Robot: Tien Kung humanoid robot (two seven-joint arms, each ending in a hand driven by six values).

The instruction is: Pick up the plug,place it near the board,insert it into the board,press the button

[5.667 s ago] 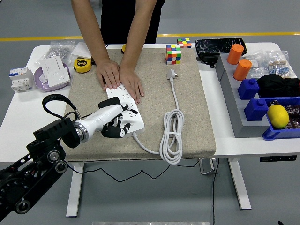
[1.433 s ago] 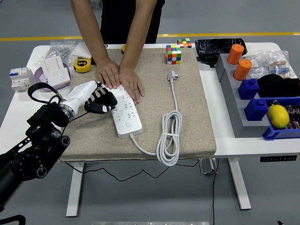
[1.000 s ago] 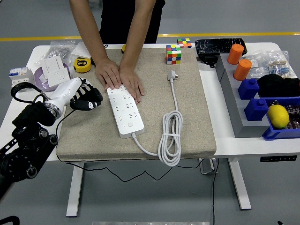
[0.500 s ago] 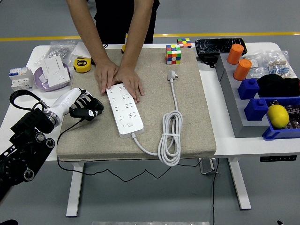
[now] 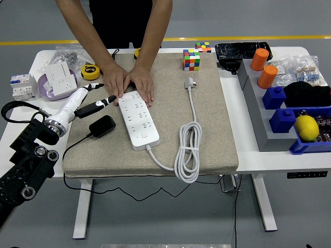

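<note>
Black plug (image 5: 102,126) lies free on the mat (image 5: 207,139), just left of the white power strip (image 5: 136,120). Looks light, rigid, trailing cable; best gripped across its body. Left hand (image 5: 92,101) above it, fingers extended, empty. A person's hands (image 5: 130,84) pin the strip's far end.

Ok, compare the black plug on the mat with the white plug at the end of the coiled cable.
The black plug is dark and blocky, lying left of the power strip; the white plug is pale and smaller, lying right of it, near the cube. The black one trails a thin black cord; the white one's thick cable runs to the strip. Both lie unplugged on the mat.
</note>
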